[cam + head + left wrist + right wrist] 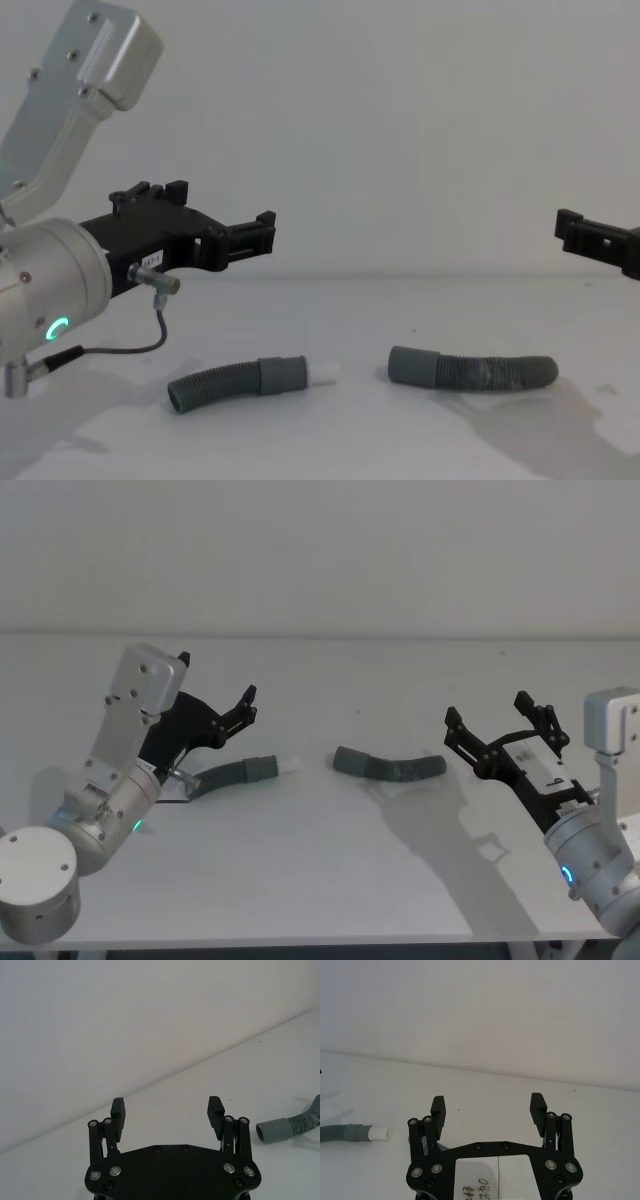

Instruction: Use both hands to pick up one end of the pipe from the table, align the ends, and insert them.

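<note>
Two dark-grey corrugated pieces of the pipe lie on the table. The left piece ends in a grey cuff with a white tip pointing right. The right piece turns its plain hollow cuff toward it, a small gap apart. My left gripper hovers open and empty above the left piece's corrugated end. My right gripper hangs open and empty just right of the right piece. The hollow cuff lies beyond the left gripper; the white tip lies beyond the right gripper.
A plain white wall rises behind the table's far edge. A thin grey cable loops under my left wrist, close to the left piece. The right piece lies flat with bare table in front of it.
</note>
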